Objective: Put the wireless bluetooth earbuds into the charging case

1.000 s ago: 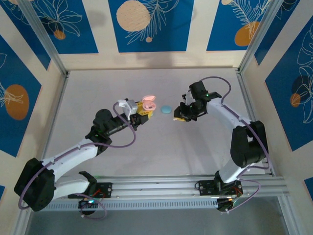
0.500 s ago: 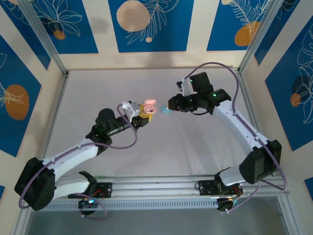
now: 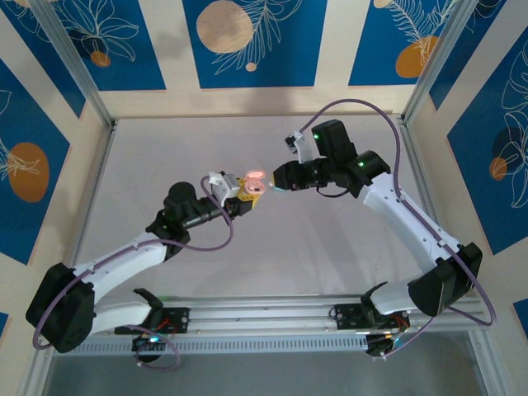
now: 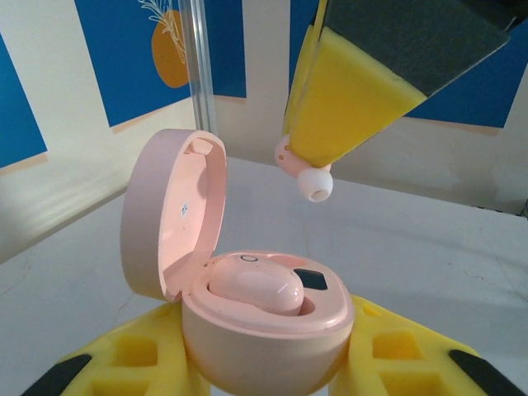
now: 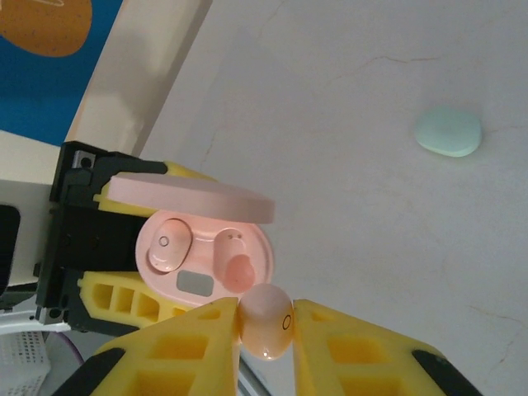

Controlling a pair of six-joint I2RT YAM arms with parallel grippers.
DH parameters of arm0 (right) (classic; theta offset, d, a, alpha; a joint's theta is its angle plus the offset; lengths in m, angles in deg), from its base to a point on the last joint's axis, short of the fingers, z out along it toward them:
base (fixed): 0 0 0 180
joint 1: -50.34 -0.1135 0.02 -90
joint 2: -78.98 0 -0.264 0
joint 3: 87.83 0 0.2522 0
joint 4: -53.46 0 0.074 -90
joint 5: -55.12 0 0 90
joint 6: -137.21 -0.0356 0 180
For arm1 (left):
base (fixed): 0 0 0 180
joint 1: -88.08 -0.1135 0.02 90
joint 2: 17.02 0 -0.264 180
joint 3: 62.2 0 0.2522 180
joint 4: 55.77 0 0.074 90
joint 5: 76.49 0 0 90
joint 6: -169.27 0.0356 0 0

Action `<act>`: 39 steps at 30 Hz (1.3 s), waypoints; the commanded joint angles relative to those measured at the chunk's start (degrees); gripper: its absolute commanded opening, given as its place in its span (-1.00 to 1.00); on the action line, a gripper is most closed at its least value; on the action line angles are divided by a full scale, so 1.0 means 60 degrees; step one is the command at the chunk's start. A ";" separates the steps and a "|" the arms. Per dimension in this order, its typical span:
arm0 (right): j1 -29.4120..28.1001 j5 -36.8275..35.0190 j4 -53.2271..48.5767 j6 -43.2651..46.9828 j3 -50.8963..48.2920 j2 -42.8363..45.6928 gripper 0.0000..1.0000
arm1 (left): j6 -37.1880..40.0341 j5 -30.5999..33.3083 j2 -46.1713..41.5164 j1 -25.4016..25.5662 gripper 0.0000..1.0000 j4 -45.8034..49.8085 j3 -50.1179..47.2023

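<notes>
Over grey tabletop [image 3: 313,247]: clamps open pink charging case [image 4: 264,326] in left pincer [image 4: 264,367], lid tipped back, exposing empty socket [image 5: 237,262]. Pinches pink earbud [image 5: 266,318] in right pincer [image 5: 266,330] just above, tip down for insertion beside seated earbud [image 4: 252,285].

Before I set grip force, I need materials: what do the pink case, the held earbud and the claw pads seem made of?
Pink case: likely hard plastic, smooth satin sheen. Earbud: glossy pink plastic shell, soft-looking white tip, probably silicone. Claw pads: yellow foam or printed plastic, matte; hard to tell.
</notes>
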 commanded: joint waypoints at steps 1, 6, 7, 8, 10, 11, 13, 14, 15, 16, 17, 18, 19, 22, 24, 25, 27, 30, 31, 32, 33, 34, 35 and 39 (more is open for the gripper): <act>-0.0163 -0.0099 -0.0242 0.0337 0.0406 -0.0101 -0.53 | 0.0121 -0.0225 0.0019 0.0141 -0.56 -0.0198 0.0412; -0.0283 -0.0094 -0.0390 0.0462 0.0653 -0.0340 -0.53 | 0.0105 -0.0240 0.0013 0.0139 -0.56 -0.0253 0.0421; -0.0321 -0.0058 -0.0447 0.0512 0.0751 -0.0382 -0.53 | 0.0088 -0.0240 0.0015 0.0143 -0.56 -0.0304 0.0408; -0.0365 -0.0033 -0.0494 0.0566 0.0834 -0.0441 -0.53 | 0.0071 -0.0240 0.0013 0.0140 -0.56 -0.0339 0.0384; -0.0424 -0.0139 -0.0617 0.0610 0.0985 -0.0553 -0.53 | 0.0030 -0.0255 0.0005 0.0137 -0.56 -0.0386 0.0368; -0.0450 -0.0186 -0.0644 0.0616 0.1027 -0.0609 -0.53 | 0.0026 -0.0282 -0.0017 0.0135 -0.56 -0.0390 0.0358; -0.0521 -0.0290 -0.0675 0.0631 0.1086 -0.0683 -0.53 | 0.0001 -0.0289 -0.0053 0.0146 -0.56 -0.0372 0.0351; -0.0558 -0.0356 -0.0675 0.0625 0.1103 -0.0716 -0.53 | 0.0000 -0.0304 -0.0069 0.0147 -0.56 -0.0385 0.0342; -0.0595 -0.0403 -0.0700 0.0659 0.1120 -0.0759 -0.53 | 0.0000 -0.0310 -0.0089 0.0135 -0.56 -0.0373 0.0337; -0.0614 -0.0495 -0.0743 0.0676 0.1127 -0.0794 -0.53 | -0.0004 -0.0306 -0.0110 0.0147 -0.56 -0.0361 0.0341; -0.0646 -0.0602 -0.0795 0.0692 0.1154 -0.0838 -0.53 | -0.0015 -0.0290 -0.0128 0.0147 -0.56 -0.0367 0.0347; -0.0648 -0.0680 -0.0838 0.0703 0.1174 -0.0873 -0.53 | -0.0015 -0.0298 -0.0126 0.0143 -0.56 -0.0373 0.0347; -0.0670 -0.0712 -0.0875 0.0732 0.1192 -0.0895 -0.53 | -0.0028 -0.0299 -0.0136 0.0146 -0.56 -0.0401 0.0337; -0.0753 -0.0882 -0.0998 0.0828 0.1215 -0.0956 -0.53 | -0.0066 -0.0309 -0.0101 0.0147 -0.56 -0.0474 0.0358; -0.0830 -0.0962 -0.1083 0.0901 0.1230 -0.0985 -0.53 | -0.0109 -0.0313 -0.0084 0.0143 -0.56 -0.0554 0.0351; -0.0859 -0.0994 -0.1083 0.0923 0.1233 -0.0986 -0.53 | -0.0129 -0.0309 -0.0074 0.0141 -0.56 -0.0605 0.0343; -0.0908 -0.1022 -0.1082 0.0969 0.1241 -0.1013 -0.53 | -0.0175 -0.0341 -0.0053 0.0147 -0.56 -0.0642 0.0343; -0.0984 -0.0895 -0.1061 0.1035 0.1281 -0.1071 -0.51 | -0.0220 -0.0335 -0.0047 0.0147 -0.56 -0.0698 0.0338; -0.1020 -0.0844 -0.1068 0.1054 0.1293 -0.1076 -0.51 | -0.0234 -0.0317 -0.0053 0.0145 -0.56 -0.0709 0.0340; -0.1035 -0.0821 -0.1068 0.1086 0.1288 -0.1089 -0.50 | -0.0229 -0.0328 -0.0053 0.0146 -0.56 -0.0732 0.0342; -0.1043 -0.0772 -0.1081 0.1095 0.1296 -0.1103 -0.49 | -0.0234 -0.0315 -0.0056 0.0144 -0.56 -0.0737 0.0348; -0.1039 -0.0740 -0.1096 0.1115 0.1309 -0.1111 -0.48 | -0.0234 -0.0311 -0.0053 0.0139 -0.56 -0.0738 0.0358; -0.1043 -0.0744 -0.1118 0.1117 0.1311 -0.1121 -0.48 | -0.0230 -0.0313 -0.0062 0.0143 -0.56 -0.0734 0.0356; -0.1036 -0.0706 -0.1093 0.1117 0.1304 -0.1098 -0.42 | -0.0249 -0.0363 -0.0053 0.0143 -0.56 -0.0718 0.0391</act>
